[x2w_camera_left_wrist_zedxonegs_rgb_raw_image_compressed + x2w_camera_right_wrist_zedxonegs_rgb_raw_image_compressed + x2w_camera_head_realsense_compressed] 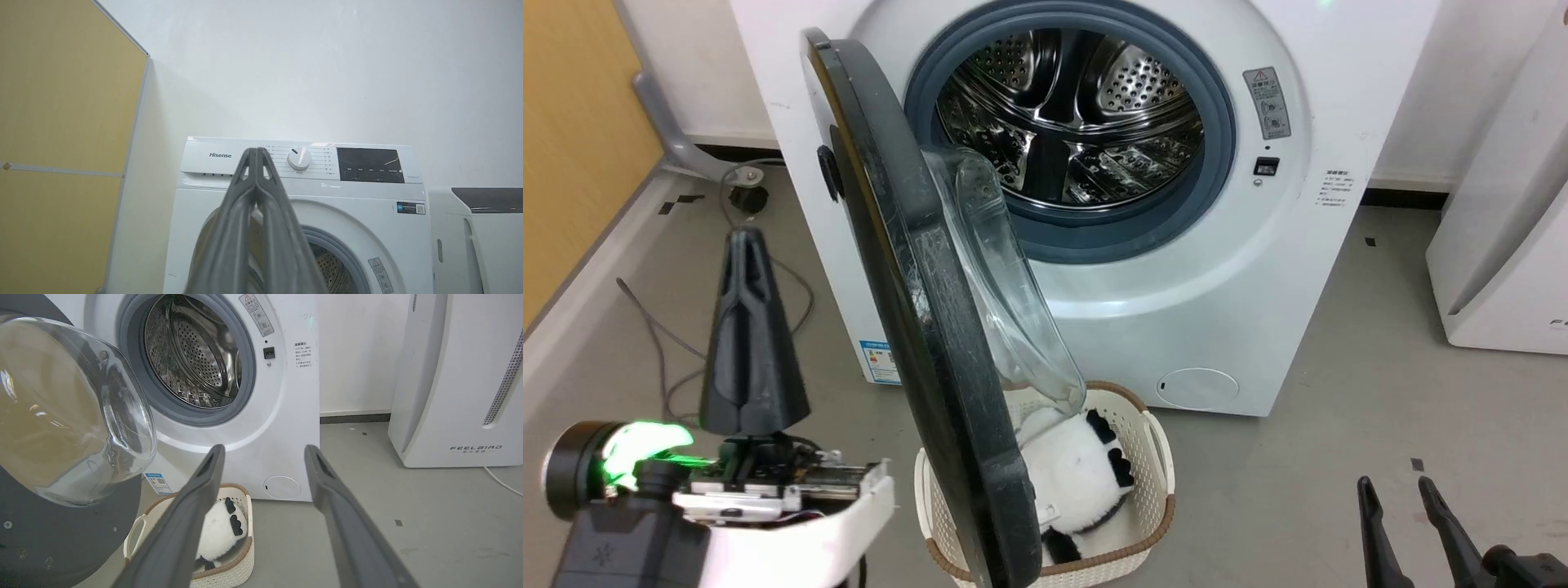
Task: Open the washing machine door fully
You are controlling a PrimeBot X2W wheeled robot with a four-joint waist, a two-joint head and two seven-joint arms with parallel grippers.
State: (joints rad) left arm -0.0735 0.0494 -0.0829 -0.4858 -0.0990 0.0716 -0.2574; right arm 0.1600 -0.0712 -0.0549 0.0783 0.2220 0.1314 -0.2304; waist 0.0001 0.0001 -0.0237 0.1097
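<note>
While the left gripper (745,238) presses its two long dark fingers (739,343) together on nothing beside the outer face of the large round glossy black washing machine door (907,327), the right gripper (1395,488), low and well apart from it, has its fingers (1374,531) spread. That door stands swung out edge-on from the white front-loading washing machine (1217,327), its clear glass bowl (1013,310) toward the steel drum (1070,114), above a white woven basket (1158,457) holding a black-and-white plush toy (1074,474).

Shiny steel drum (1078,106), glass door window (1013,310)
</note>
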